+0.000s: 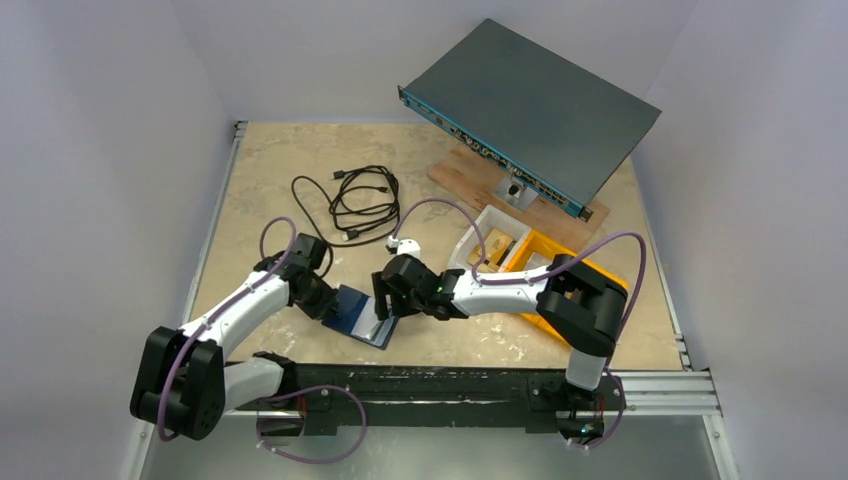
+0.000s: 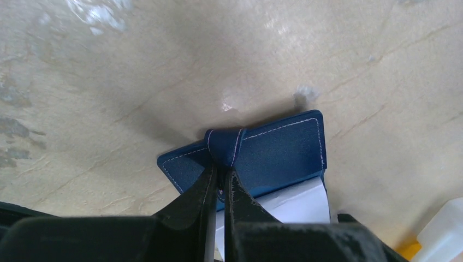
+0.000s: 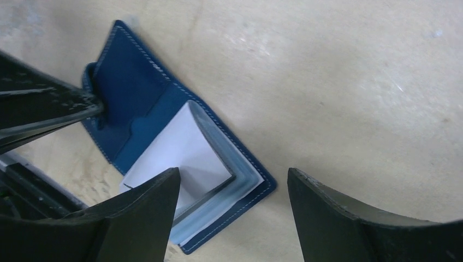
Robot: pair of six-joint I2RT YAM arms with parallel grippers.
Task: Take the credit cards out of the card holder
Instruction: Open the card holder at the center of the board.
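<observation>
With right gripper (image 3: pixel 232 174) open over the cards (image 3: pixel 180 153) in the unfolded card holder (image 3: pixel 136 93) on the table (image 3: pixel 355 82), left gripper (image 2: pixel 221 169) clamping its tab (image 2: pixel 225 143), nip only the cards and slide outward.

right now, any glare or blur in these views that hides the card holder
Left wrist: bright glare patches on the table, card holder sharp, the left gripper close and blurred. Right wrist: holder clear, white card nearly washed out, right gripper dark and soft-edged. Top external: even light, holder small.
</observation>
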